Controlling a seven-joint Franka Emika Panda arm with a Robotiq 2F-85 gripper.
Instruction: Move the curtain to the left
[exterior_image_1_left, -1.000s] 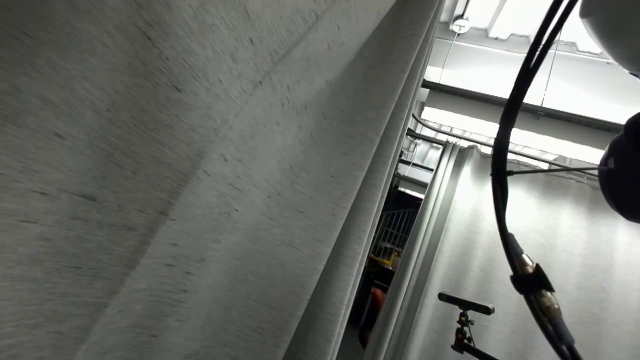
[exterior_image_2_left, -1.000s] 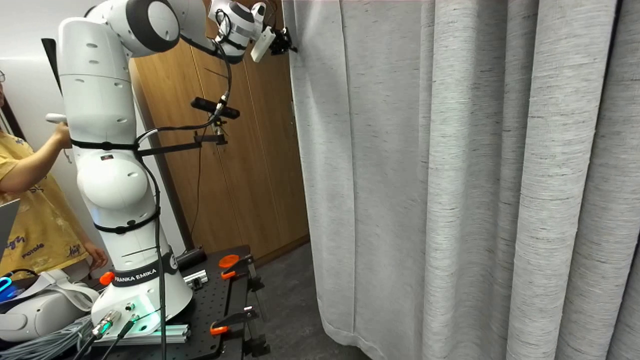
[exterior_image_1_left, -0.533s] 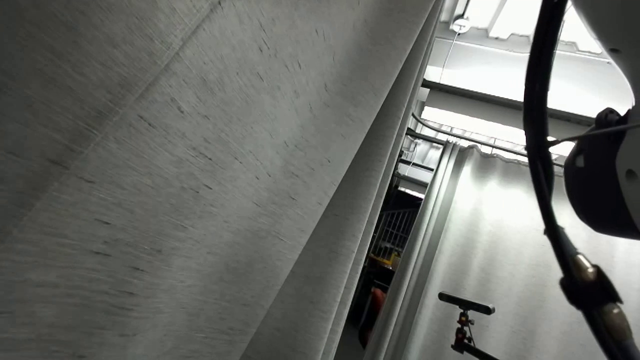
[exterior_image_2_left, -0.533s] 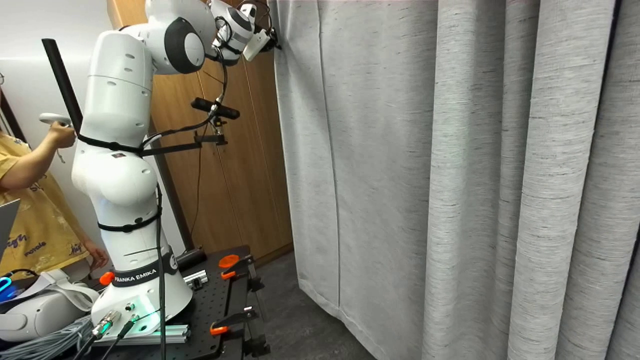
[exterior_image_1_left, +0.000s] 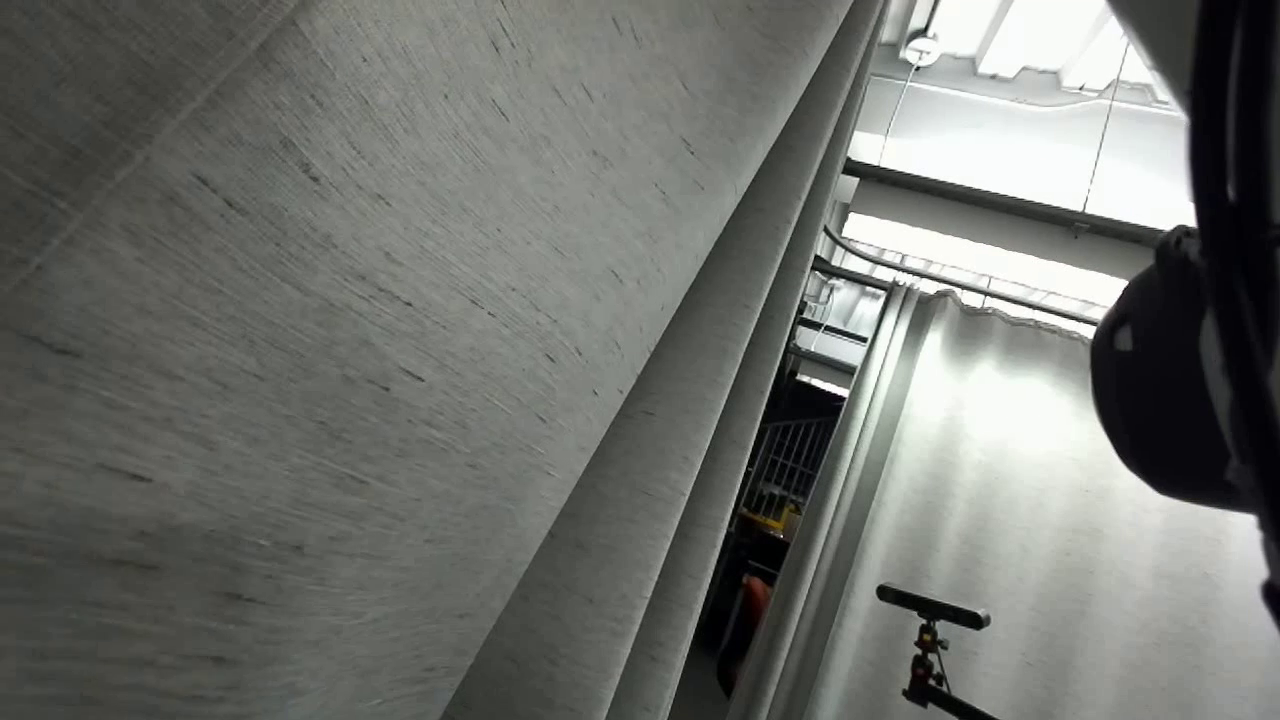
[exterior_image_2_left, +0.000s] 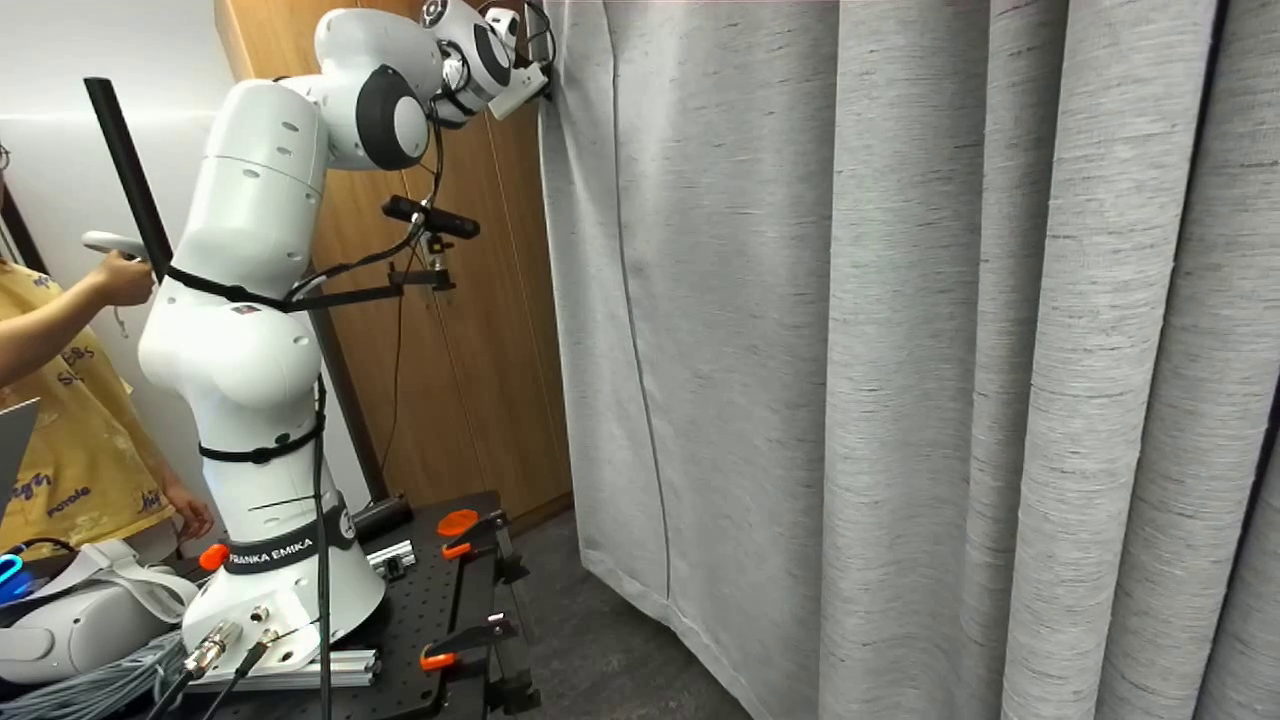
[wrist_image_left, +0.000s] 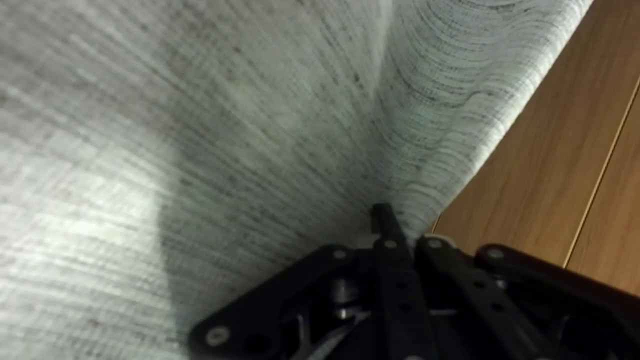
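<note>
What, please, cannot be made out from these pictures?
Wrist view: one fingertip of the tool, hidden by the curtain.
Both exterior views: top of the curtain, beyond the upper edge.
In an exterior view: face of the person, mostly beyond the left edge.
In an exterior view: red thing, partly hidden by the far curtain.

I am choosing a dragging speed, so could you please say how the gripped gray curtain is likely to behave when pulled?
The gray curtain is probably floppy, as it hangs in folds. It will likely pucker around the fingers, where the wrist view shows it gathered. Lower down it may trail, since its edge slants beneath the grip.
</note>
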